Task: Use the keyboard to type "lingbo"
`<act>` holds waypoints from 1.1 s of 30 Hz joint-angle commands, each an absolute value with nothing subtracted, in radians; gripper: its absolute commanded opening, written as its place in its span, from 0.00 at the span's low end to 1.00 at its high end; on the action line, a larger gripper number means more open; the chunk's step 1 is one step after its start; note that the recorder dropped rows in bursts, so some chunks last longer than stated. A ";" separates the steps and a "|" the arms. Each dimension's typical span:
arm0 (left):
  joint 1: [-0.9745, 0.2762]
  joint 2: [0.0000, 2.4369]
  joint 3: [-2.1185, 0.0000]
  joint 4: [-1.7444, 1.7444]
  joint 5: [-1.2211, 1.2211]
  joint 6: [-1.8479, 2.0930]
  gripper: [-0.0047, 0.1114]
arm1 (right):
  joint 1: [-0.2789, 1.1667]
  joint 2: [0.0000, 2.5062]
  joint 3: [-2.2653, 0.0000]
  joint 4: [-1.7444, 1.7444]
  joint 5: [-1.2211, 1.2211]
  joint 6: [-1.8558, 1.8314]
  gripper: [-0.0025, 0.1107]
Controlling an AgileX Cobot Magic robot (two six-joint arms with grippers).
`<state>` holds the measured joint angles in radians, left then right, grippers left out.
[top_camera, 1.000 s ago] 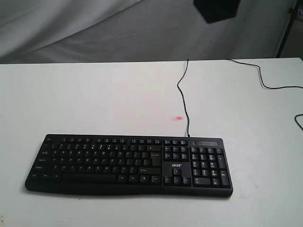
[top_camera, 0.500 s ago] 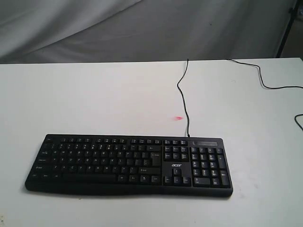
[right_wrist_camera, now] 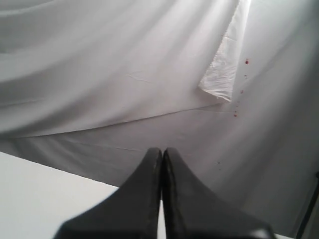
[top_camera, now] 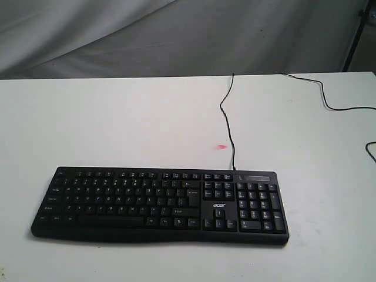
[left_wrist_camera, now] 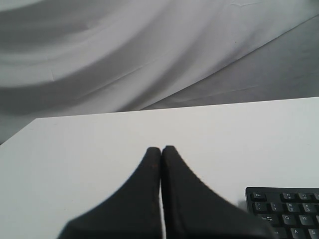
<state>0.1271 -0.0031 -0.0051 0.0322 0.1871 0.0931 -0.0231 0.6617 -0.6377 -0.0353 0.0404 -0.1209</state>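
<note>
The black full-size keyboard with its white "acer" logo lies near the front of the white table. Its thin black cable runs toward the back edge. Neither arm shows in the exterior view. In the left wrist view my left gripper is shut with nothing in it, above bare table, and a corner of the keyboard shows off to one side. In the right wrist view my right gripper is shut and empty, facing the grey cloth backdrop with only a strip of table below it.
A second black cable loops over the table's back right part. A small pink light spot lies behind the keyboard. Grey cloth hangs behind the table. A dark stand leg is at the far right.
A dark part of an arm at the top of the exterior view one second ago has gone out of view. The keyboard and cables have not moved.
</note>
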 commanded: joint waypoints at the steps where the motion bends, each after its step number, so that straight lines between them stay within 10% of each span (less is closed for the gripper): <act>1: 0.123 0.000 0.000 0.032 0.183 0.090 0.05 | -0.089 0.560 -0.475 0.000 -0.095 -0.118 0.02; 33: 0.123 0.000 0.000 0.032 0.183 0.090 0.05 | -0.119 0.177 -0.101 0.035 0.133 -0.096 0.02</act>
